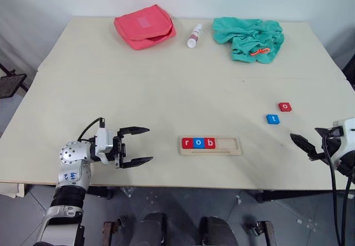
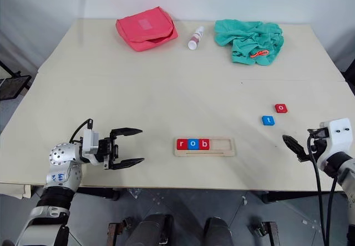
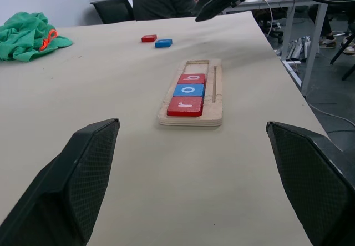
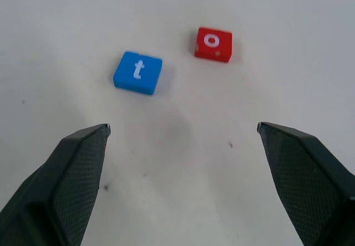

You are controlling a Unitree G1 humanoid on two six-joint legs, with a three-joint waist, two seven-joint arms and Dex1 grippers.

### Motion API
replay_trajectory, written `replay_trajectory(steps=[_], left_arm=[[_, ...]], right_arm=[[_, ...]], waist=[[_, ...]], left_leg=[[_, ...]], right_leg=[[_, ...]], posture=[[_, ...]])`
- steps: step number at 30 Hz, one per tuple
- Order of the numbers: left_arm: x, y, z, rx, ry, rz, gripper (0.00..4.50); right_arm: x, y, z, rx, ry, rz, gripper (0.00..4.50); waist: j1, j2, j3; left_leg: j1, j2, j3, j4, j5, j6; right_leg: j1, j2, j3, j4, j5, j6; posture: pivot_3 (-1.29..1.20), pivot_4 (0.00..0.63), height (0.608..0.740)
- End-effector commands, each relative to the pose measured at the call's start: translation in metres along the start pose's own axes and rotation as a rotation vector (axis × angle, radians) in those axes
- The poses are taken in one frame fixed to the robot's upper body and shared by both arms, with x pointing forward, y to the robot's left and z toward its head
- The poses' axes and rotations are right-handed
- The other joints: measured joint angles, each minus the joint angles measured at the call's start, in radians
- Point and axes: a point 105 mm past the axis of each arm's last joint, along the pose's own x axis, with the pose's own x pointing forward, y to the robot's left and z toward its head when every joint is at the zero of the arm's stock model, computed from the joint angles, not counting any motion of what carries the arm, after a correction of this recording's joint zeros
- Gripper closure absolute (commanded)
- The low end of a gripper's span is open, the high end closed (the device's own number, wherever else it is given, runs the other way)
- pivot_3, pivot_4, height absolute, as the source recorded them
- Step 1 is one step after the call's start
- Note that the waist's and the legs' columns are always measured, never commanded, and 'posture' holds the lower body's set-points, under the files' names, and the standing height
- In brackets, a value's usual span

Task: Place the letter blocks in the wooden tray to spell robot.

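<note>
Tray (image 1: 211, 145) near the front edge holds r, o, b; next, the spread, empty right gripper (image 1: 304, 145) should square over the red o (image 1: 285, 106), not the t (image 1: 272, 119). Left gripper (image 1: 135, 145) waits spread, empty.

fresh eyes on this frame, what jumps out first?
The wooden tray near the table's front edge, already holding red r, blue o and red b in a row, with bare slots at its right end. Next, the two loose tiles to its right: the red o and the blue t, lying apart on the table. The right claw is open just in front of them, holding nothing.
</note>
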Motion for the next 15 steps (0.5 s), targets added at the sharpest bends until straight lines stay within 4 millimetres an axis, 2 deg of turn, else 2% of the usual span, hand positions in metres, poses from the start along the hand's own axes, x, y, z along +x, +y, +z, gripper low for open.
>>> replay_trajectory(steps=[1,6,11,15], left_arm=[[-0.003,0.002,0.008,0.038,-0.006,0.005,0.0],[-0.003,0.001,0.009,0.04,-0.005,0.012,0.0],[-0.003,0.001,0.01,0.044,-0.006,0.028,0.0],[-0.003,-0.001,0.011,0.05,-0.007,0.038,0.0]], right_arm=[[0.009,-0.001,0.017,-0.004,-0.053,-0.003,0.06],[0.036,-0.001,0.023,0.045,-0.067,-0.001,0.06],[0.075,-0.004,0.029,0.057,-0.053,-0.03,0.06],[0.098,-0.004,0.036,0.061,-0.065,-0.038,0.06]], waist=[[-0.001,0.0,0.0],[-0.003,0.0,0.0],[-0.007,0.0,0.0],[-0.016,0.0,0.0]], left_leg=[[0.0,0.0,0.0,0.0,0.0,0.0],[0.0,0.0,0.0,0.0,0.0,0.0],[0.0,0.0,0.0,0.001,0.0,0.0],[-0.001,0.0,-0.001,0.0,0.0,0.0]], right_leg=[[0.0,0.0,0.0,0.0,0.0,0.0],[0.0,0.0,0.0,0.0,0.0,0.0],[0.0,0.0,0.0,0.0,0.0,0.0],[-0.001,0.0,-0.001,0.0,0.0,0.0]], posture=[[0.0,0.15,0.74],[0.0,0.15,0.74],[0.0,0.15,0.74],[0.0,0.15,0.74]])
